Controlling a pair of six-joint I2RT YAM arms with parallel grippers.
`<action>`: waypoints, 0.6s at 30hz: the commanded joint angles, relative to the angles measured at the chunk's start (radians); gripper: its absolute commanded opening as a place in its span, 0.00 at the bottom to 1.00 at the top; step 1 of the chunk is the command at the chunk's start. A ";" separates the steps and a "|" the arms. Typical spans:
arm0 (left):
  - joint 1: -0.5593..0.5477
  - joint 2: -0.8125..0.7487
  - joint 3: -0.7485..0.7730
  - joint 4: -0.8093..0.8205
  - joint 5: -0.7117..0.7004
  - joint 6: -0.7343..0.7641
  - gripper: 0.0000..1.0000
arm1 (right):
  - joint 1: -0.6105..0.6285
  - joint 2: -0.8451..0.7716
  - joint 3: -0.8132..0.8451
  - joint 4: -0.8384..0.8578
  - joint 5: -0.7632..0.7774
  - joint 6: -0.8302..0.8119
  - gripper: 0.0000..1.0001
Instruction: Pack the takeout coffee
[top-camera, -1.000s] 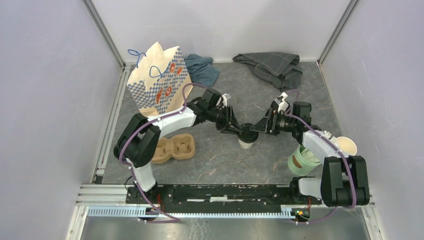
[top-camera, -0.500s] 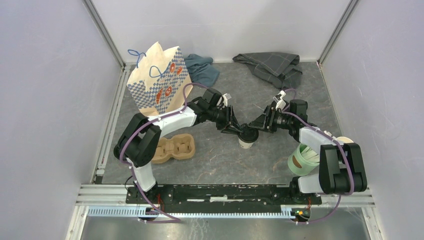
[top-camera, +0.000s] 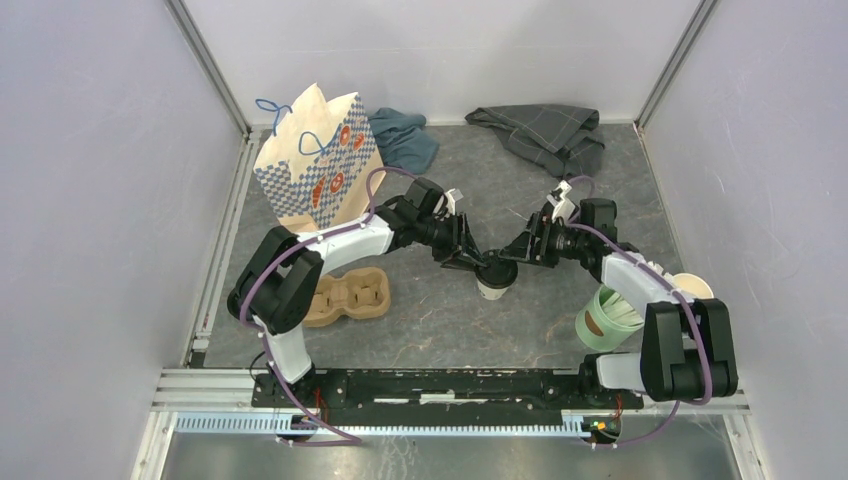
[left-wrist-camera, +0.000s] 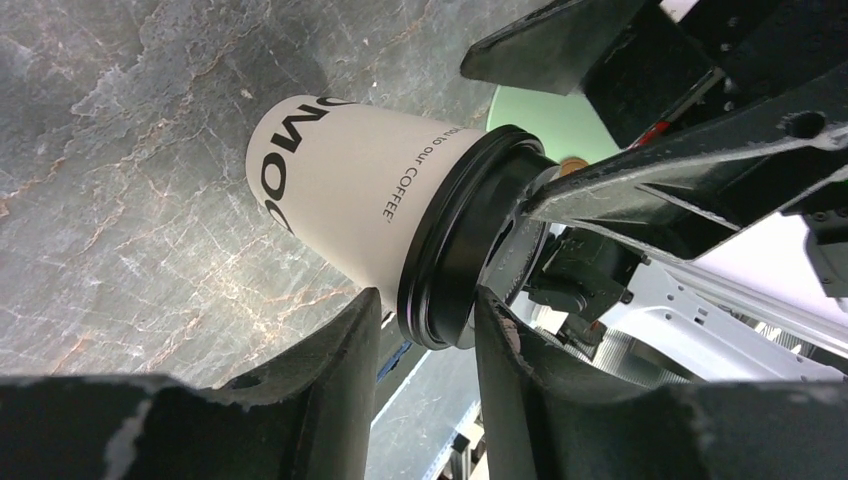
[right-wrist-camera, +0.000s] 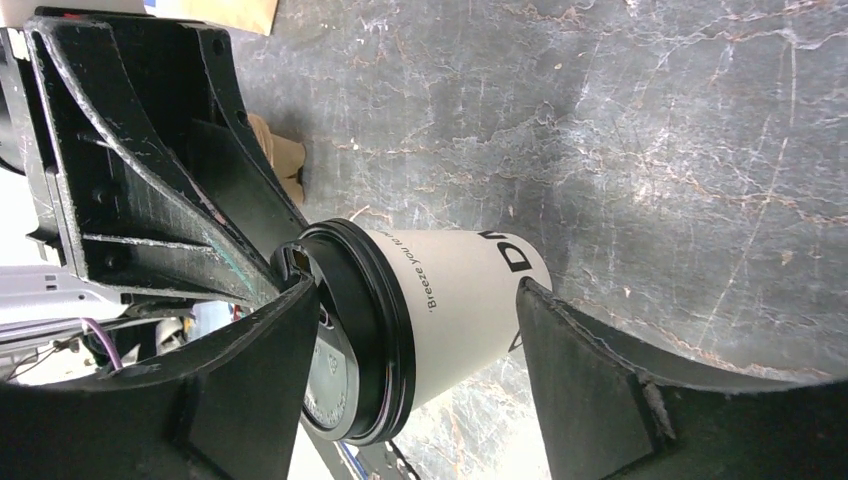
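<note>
Coffee cup (top-camera: 491, 283) stands upright in the middle of the table (top-camera: 440, 325). Left gripper (left-wrist-camera: 428, 302) is pinched on the rim of its black lid (left-wrist-camera: 452, 245); right gripper (right-wrist-camera: 415, 288) sits spread wide around the cup.

Bright, even light; soft shadows; mostly sharp focus

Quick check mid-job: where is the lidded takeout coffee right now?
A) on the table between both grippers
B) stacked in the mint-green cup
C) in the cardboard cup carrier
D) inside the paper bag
A: the takeout coffee stands mid-table, with the left gripper and right gripper on either side of it.
</note>
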 joint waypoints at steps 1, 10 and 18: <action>-0.005 0.019 0.029 -0.101 -0.027 0.057 0.48 | -0.009 -0.037 0.108 -0.237 0.031 -0.154 0.83; -0.006 0.020 0.026 -0.083 -0.016 0.046 0.49 | -0.042 -0.152 -0.043 -0.114 -0.098 -0.074 0.80; -0.006 0.026 -0.016 -0.076 -0.031 0.046 0.43 | -0.053 -0.051 -0.135 -0.033 -0.046 -0.132 0.52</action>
